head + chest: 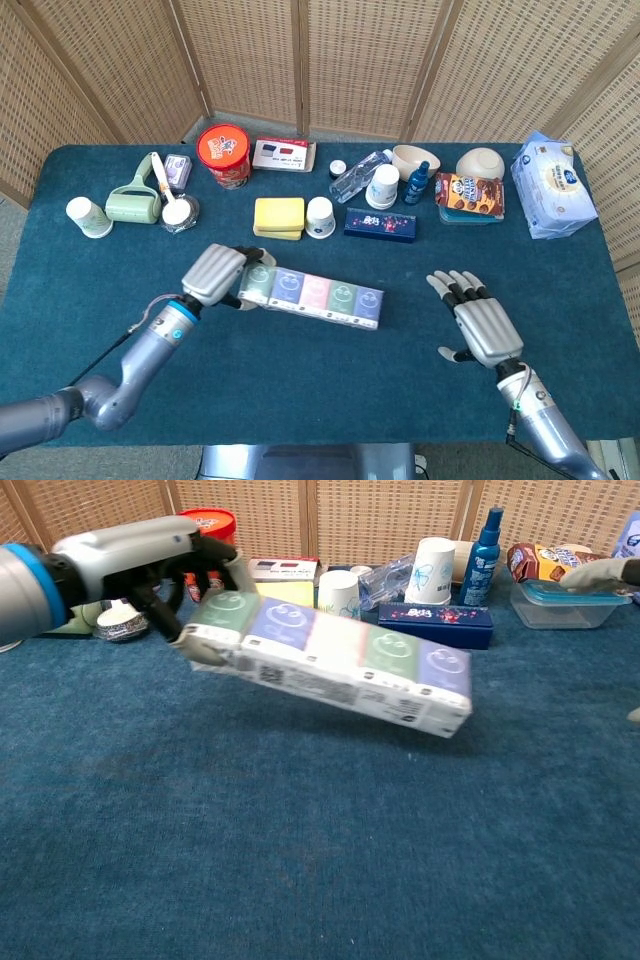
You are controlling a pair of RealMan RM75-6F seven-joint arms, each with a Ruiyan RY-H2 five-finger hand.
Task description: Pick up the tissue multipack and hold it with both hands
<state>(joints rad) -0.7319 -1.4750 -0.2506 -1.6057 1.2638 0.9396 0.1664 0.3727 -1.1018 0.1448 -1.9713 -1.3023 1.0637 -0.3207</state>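
Left hand clamps one end of the tissue multipack, lifted over mid counter, far end sagging, so it needs support. Right hand holds nothing, fingers spread, near the free end.

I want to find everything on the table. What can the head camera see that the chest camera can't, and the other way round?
Only the head view shows the whole right hand, open and apart from the tissue pack, plus the white bowls and the paper cup at far left. Only the chest view shows the pack's printed side and that it hangs tilted above the table. Both show the left hand gripping one end of the pack, and the dark blue box.
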